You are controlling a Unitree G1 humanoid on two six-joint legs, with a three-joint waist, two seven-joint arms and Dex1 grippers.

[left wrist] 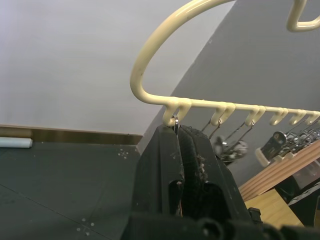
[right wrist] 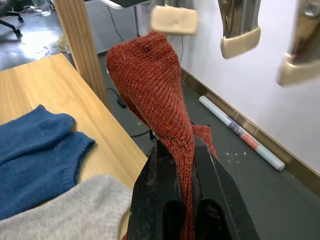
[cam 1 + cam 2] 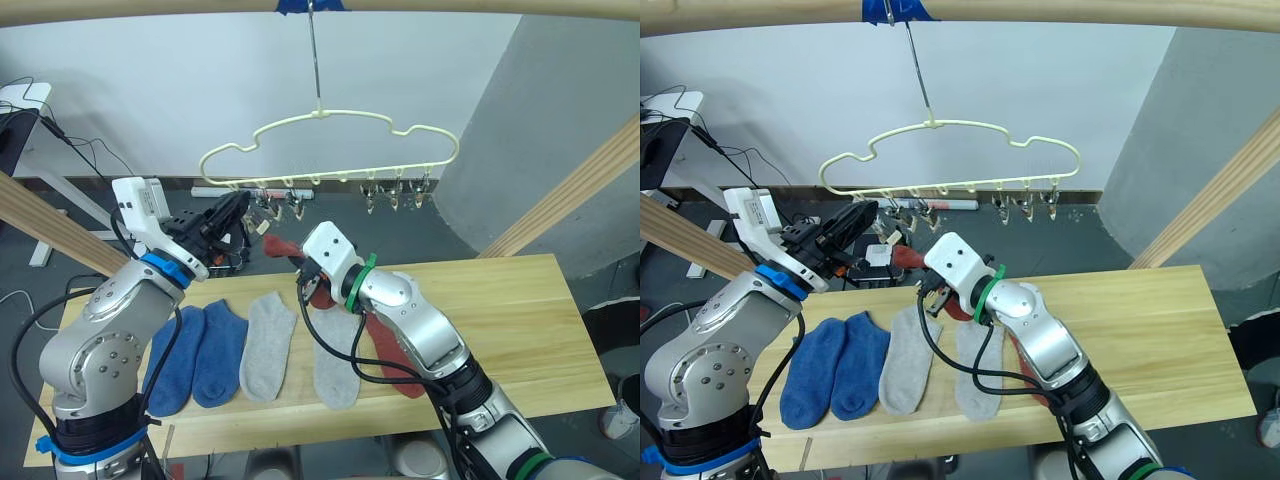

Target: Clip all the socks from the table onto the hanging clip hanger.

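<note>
Right gripper [image 2: 184, 165] is pinching one rust red sock [image 2: 152, 82] and lifting it toward the clip hanger [image 3: 330, 150], with the sock's free end sitting just below the hanger's leftmost clips [image 3: 908, 212]. Left gripper [image 1: 177, 165] is pressed together on the end clip directly under the hanger's left bend, apparently squeezing it, though I can't tell whether it's open.

Rest of the socks are lying on the table [image 3: 500, 300] below the hanger: two blue [image 3: 195, 350], two light grey [image 3: 268, 345], and the other rust red one [image 3: 392, 355] partly under the right arm.

Risks, my read:
- Hanger is hanging free on its hook, so any push from either arm could be swinging it and pulling the clip off line with the sock.
- Sock tip is floppy and could fold or miss the clip mouth.
- If the left grip is slipping, the clip snaps shut empty.
</note>
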